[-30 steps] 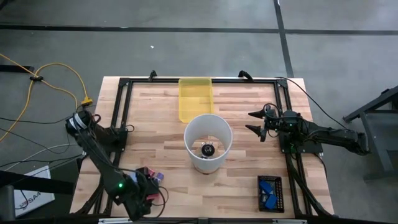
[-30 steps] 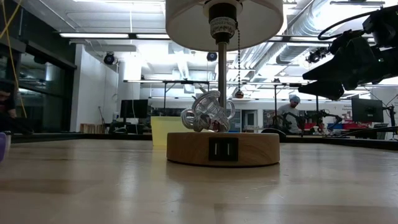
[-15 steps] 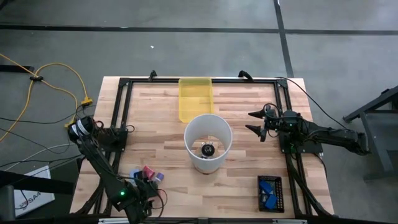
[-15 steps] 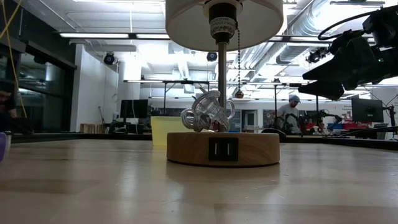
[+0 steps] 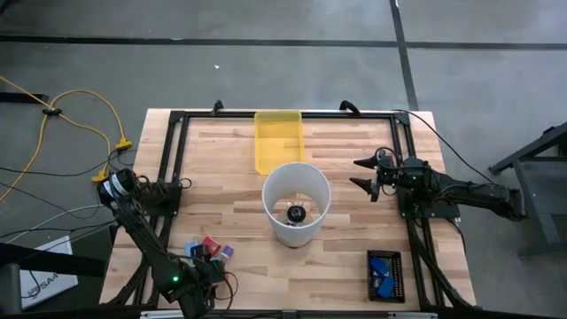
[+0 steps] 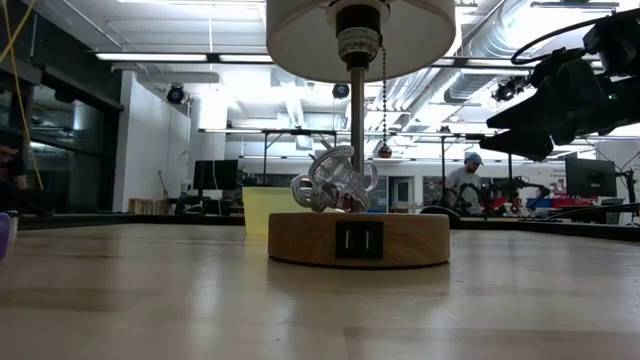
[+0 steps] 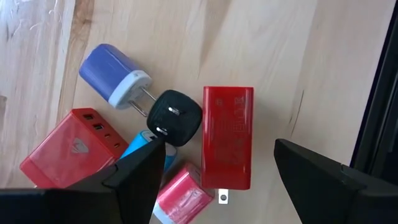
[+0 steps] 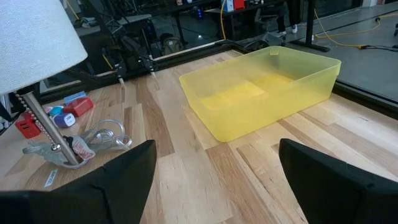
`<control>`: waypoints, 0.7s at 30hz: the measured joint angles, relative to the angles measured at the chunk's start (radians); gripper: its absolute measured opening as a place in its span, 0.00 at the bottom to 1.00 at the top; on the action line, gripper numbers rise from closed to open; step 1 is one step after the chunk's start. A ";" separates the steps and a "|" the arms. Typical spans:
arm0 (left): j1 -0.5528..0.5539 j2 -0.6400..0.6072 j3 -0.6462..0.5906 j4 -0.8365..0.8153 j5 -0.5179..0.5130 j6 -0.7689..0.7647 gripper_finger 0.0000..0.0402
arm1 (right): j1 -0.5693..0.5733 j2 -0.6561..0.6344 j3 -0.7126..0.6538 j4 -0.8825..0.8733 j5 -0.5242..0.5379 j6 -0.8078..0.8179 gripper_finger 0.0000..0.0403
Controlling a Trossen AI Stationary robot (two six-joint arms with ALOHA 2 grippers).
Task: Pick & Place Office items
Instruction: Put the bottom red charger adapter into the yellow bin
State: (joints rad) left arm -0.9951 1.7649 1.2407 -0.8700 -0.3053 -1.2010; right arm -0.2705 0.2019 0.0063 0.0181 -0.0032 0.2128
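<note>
The office items (image 7: 177,115) are small plug-in chargers lying in a cluster on the wood: two red, one purple-blue with a white face, one black, one light blue, one pink. In the high view the cluster (image 5: 209,248) lies near the table's near left corner. My left gripper (image 7: 217,149) hovers open just above it, its fingers either side of the long red charger (image 7: 228,143). In the high view my left gripper (image 5: 204,266) is at the cluster's near side. Two bright-blue pieces (image 5: 384,275) lie on a black tray near the right corner. My right gripper (image 5: 368,175) waits open, raised, right of the lamp.
A lamp with a white shade (image 5: 296,197) on a round wooden base (image 6: 358,238) stands mid-table. The yellow translucent tray (image 5: 278,140) sits at the far edge. Black rails (image 5: 168,177) frame the table. Bare wood lies between the lamp and the cluster.
My left arm has come down a little. The light-blue and red pieces still show in the high view. The pieces themselves have stayed put.
</note>
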 joint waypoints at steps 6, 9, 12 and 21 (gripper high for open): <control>-0.003 0.000 0.000 0.014 0.000 0.022 0.73 | 0.000 0.000 0.000 0.000 0.000 0.000 0.81; -0.011 0.000 0.000 0.015 0.000 0.023 0.73 | 0.000 0.000 0.000 0.000 0.000 0.000 0.81; -0.021 0.000 0.000 0.015 0.000 0.021 0.73 | 0.000 0.000 0.000 0.000 0.000 0.000 0.81; -0.044 0.017 0.000 0.050 0.000 0.043 0.73 | 0.000 0.000 0.000 0.000 0.000 0.000 0.81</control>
State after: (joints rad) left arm -1.0395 1.7823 1.2407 -0.8204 -0.3050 -1.1584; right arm -0.2703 0.2019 0.0063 0.0184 -0.0032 0.2127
